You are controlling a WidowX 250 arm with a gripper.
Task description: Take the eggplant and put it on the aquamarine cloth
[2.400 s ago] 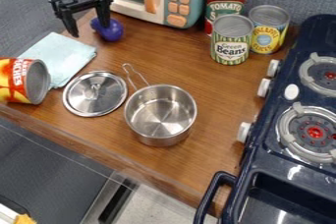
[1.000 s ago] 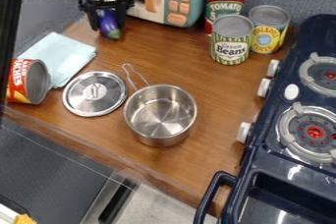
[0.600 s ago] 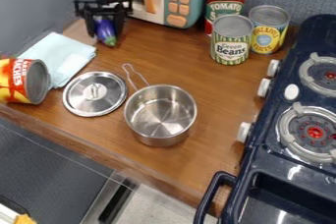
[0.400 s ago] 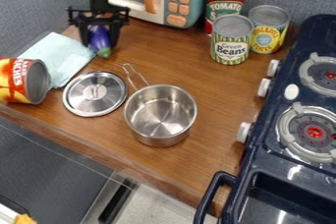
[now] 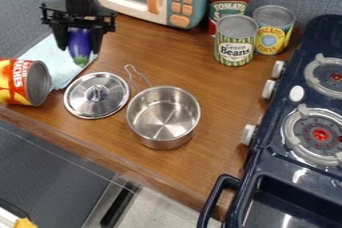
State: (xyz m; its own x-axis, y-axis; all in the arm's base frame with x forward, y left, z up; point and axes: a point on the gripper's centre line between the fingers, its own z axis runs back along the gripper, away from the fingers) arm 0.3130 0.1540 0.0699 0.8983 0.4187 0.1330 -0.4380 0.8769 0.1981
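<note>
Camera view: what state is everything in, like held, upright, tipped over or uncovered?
Eggplant: held, green end down.
Gripper: closed on the eggplant.
Cloth: spread out.
Saucepan: upright, uncovered.
Lid: lying flat, handle up.
Red-and-yellow can: on its side.
Red can: upright.
Yellow can: upright.
Green-striped can: upright.

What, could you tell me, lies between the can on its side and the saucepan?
In the camera view, a round metal lid lies between the can and the saucepan.

Claw (image 5: 81, 47) pointing down, upper L of view, fingers partly apart.
</note>
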